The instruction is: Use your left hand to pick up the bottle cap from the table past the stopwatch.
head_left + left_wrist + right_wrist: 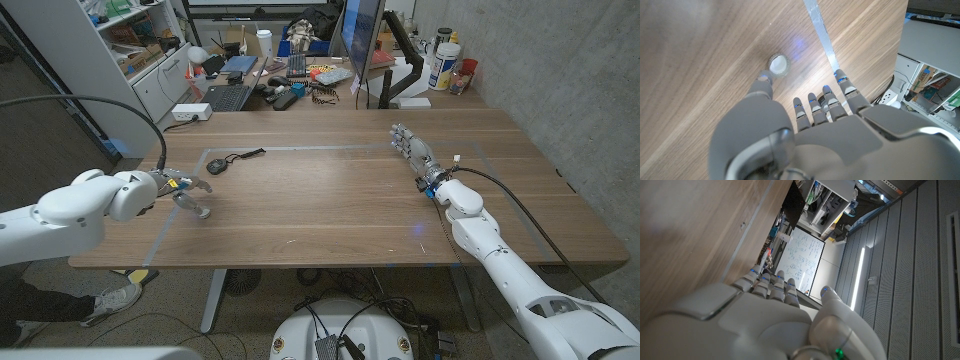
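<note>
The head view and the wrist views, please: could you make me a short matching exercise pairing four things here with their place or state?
Things:
1. bottle cap
2. stopwatch
3. left hand
4. right hand

Places or states:
a. stands on the table's right side, fingers straight, holding nothing
b. lies flat on the wood just past a thumb tip
c. black, with a cord, further back on the table
d. reaches down over the cap, fingers apart

Pairs: 1-b, 2-c, 3-d, 4-a

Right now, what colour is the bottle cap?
The bottle cap is white with a greyish rim, clearest in the left wrist view.
</note>
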### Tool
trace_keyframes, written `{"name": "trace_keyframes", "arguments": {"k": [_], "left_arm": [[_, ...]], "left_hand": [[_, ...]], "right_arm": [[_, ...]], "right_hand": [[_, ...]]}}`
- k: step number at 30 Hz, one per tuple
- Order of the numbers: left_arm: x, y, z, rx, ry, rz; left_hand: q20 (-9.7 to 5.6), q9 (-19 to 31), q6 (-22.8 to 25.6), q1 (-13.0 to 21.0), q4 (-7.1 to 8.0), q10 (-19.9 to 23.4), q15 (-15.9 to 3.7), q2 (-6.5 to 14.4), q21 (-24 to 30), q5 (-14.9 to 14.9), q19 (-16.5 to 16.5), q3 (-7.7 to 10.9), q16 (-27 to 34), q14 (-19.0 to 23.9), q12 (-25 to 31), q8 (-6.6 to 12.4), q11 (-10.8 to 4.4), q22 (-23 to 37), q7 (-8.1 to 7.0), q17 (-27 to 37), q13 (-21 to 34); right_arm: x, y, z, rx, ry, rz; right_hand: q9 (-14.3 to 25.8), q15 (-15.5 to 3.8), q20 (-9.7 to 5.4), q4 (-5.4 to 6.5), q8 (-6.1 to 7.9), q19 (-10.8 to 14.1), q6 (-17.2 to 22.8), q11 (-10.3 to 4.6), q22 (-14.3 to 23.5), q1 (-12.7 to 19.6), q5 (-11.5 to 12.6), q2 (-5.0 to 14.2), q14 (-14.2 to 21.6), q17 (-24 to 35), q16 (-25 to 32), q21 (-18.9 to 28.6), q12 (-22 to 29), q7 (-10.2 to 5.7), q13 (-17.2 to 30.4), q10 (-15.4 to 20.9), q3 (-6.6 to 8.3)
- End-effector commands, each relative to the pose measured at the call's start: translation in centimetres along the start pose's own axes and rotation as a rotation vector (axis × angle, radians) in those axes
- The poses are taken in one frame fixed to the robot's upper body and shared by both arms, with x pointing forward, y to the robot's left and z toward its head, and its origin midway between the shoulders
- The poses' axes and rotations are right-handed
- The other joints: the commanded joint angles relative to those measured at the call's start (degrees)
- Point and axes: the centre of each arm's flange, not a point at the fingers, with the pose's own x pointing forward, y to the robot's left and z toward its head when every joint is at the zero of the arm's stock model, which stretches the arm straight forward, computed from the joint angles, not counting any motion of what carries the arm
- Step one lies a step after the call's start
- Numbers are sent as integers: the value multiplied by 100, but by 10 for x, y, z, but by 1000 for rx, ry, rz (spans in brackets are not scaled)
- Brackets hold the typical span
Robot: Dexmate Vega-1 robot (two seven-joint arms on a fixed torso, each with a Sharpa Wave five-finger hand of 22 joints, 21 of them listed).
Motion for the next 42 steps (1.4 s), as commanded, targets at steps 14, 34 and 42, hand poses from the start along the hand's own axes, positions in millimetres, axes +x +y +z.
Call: {"name": "trace_keyframes", "arguments": {"k": [14, 34, 42], "left_arm": [[12, -18, 11, 79, -8, -34], [21, -23, 8, 95, -5, 7], [23, -23, 15, 101, -16, 19]], "left_hand": [[-54, 12, 92, 188, -19, 15, -589, -19, 57, 22, 115, 29, 24, 132, 43, 47, -32, 9, -16, 50, 32], [-96, 25, 308, 385, -12, 207, -640, 44, 135, 32, 306, 89, 68, 352, 145, 128, -114, 16, -12, 122, 74], [-108, 31, 405, 431, -3, 237, -662, 58, 150, 24, 343, 99, 81, 424, 167, 166, -123, 17, -13, 149, 87]], "right_arm": [[1, 3, -2, 13, -15, 1], [3, 6, -2, 11, -22, 4], [3, 6, -3, 12, -25, 9]], "right_hand": [[26, 46, -13, 34, 17, 26, 8, 0, 29, -69, 39, 2, 0, 14, -3, -11, -15, -47, 33, -6, -14], [26, 55, -13, 48, 17, 24, 9, -1, 29, -90, 40, -12, 2, 14, -2, -14, -17, -45, 34, -10, -22], [26, 47, -9, 50, 17, 8, 10, 2, 29, -94, 42, -16, -1, 12, -5, -22, -17, -46, 34, -9, -23]]}}
